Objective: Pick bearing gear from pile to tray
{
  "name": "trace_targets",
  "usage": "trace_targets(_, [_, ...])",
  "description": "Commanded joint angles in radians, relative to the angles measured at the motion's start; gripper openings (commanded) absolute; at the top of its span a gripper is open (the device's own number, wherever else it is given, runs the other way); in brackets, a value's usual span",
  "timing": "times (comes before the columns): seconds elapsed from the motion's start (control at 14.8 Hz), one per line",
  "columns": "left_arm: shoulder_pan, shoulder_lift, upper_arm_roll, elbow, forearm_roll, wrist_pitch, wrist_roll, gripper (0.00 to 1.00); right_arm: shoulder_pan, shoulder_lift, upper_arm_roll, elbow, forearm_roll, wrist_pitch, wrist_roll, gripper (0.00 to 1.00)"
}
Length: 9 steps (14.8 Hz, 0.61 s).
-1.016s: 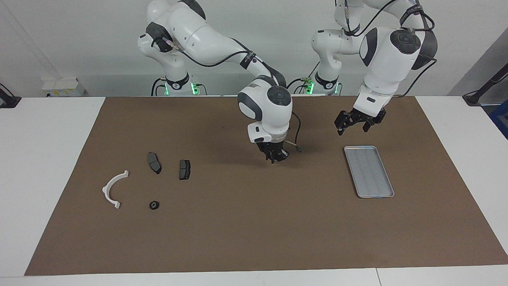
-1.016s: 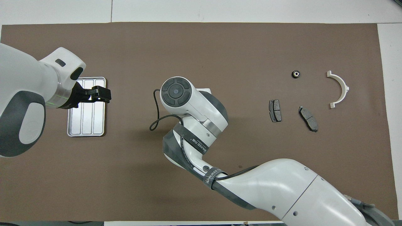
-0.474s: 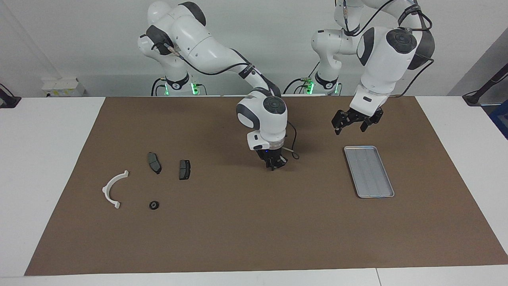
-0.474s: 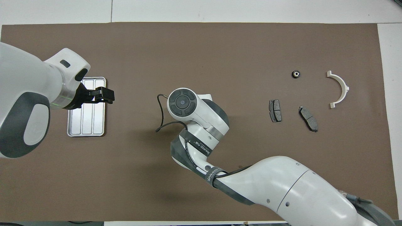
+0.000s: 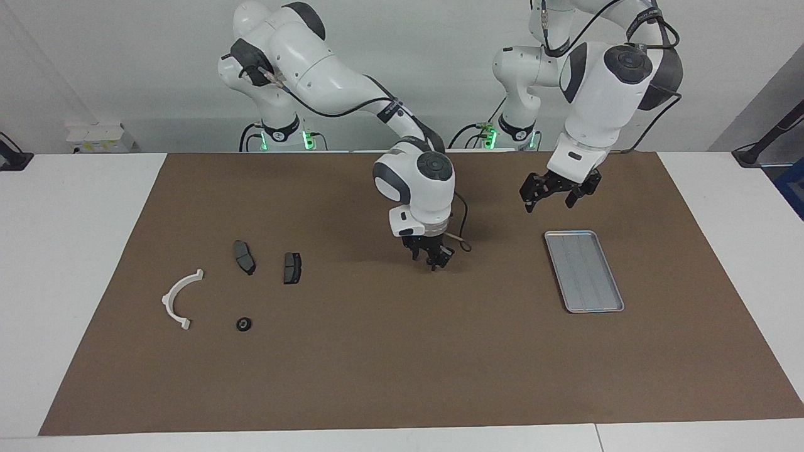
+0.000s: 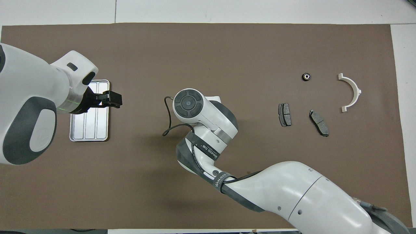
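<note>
The pile lies toward the right arm's end of the table: a white half-ring bracket point(image 5: 168, 300) point(image 6: 357, 91), two dark grey brake pads point(image 5: 244, 257) point(image 5: 292, 267) and one small black round bearing gear point(image 5: 244, 324) point(image 6: 306, 76), farthest from the robots. The silver ribbed tray point(image 5: 584, 270) point(image 6: 89, 126) lies toward the left arm's end with nothing in it. My right gripper point(image 5: 430, 258) hangs low over the bare mat at mid-table; in the overhead view its own wrist hides it. My left gripper point(image 5: 551, 198) point(image 6: 113, 98) is open and empty, raised beside the tray's edge nearest the middle.
A brown mat point(image 5: 377, 364) covers most of the white table. A loose black cable point(image 6: 167, 117) loops off the right wrist. The pile's parts lie apart from one another.
My right gripper has dropped a little over mid-table and its wrist has turned. My left gripper has drifted a little toward the table's middle. The parts and tray have not moved.
</note>
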Motion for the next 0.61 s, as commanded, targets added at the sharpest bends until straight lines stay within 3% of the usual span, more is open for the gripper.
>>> trace_targets(0.0, [-0.03, -0.001, 0.007, -0.006, 0.009, 0.01, -0.045, 1.0, -0.086, -0.022, 0.022, 0.093, -0.017, -0.151, -0.057, 1.0])
trace_targets(0.2, [-0.091, 0.016, 0.007, -0.009, 0.011, 0.061, -0.167, 1.0, -0.241, -0.097, 0.033, 0.116, 0.04, -0.236, -0.42, 1.0])
trace_targets(0.34, [-0.184, 0.083, 0.007, 0.006, 0.046, 0.105, -0.317, 1.0, -0.35, -0.117, 0.031, 0.113, 0.052, -0.259, -0.689, 1.0])
trace_targets(0.54, [-0.276, 0.154, 0.003, 0.008, 0.09, 0.165, -0.445, 1.0, -0.471, -0.119, 0.031, 0.083, 0.051, -0.246, -0.843, 1.0])
